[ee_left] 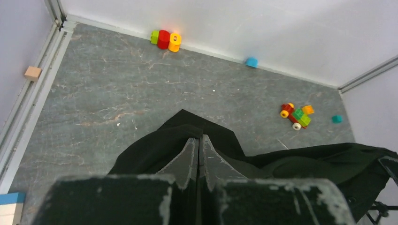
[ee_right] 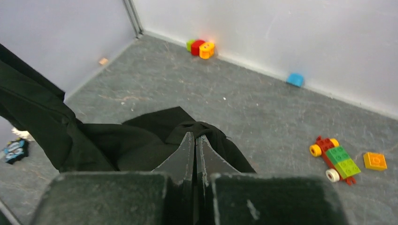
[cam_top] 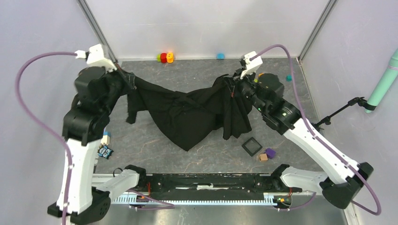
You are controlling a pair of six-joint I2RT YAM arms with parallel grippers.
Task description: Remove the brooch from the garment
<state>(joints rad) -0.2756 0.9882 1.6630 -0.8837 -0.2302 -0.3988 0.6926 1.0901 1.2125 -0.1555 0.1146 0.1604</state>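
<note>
Jaws were pressed tight together on the left end effector (ee_left: 200, 139), with a fold of the garment (cam_top: 192, 115) pinched right in the seam between them! Same story on the right end effector (ee_right: 195, 136): narrow, clamped shut, black cloth bunched around its tips. Both arms were raised, the left over the far-left part of the worktop (cam_top: 155, 140), the right over the far-right part. The garment hung between them like a hammock, sagging in the middle, its lowest tip reaching toward the near edge at the centre. One dark sleeve dangled below the left grip, and another flap dropped below the right. And the brooch? It could not be made out anywhere in those black folds.

Beyond the cloth, a black square frame (cam_top: 252, 146) lay flat toward the near-right corner, with a purple block (cam_top: 270, 152) and a small brown block (cam_top: 263, 157) just beside it. Against the far edge sat a green, red and orange brick stack (cam_top: 165, 57), and a blue piece (cam_top: 220, 56) lay further along that edge. A little toy car (ee_right: 335, 159) of coloured bricks stood near the far-right corner, an orange brick (ee_right: 374, 161) just beside it.
</note>
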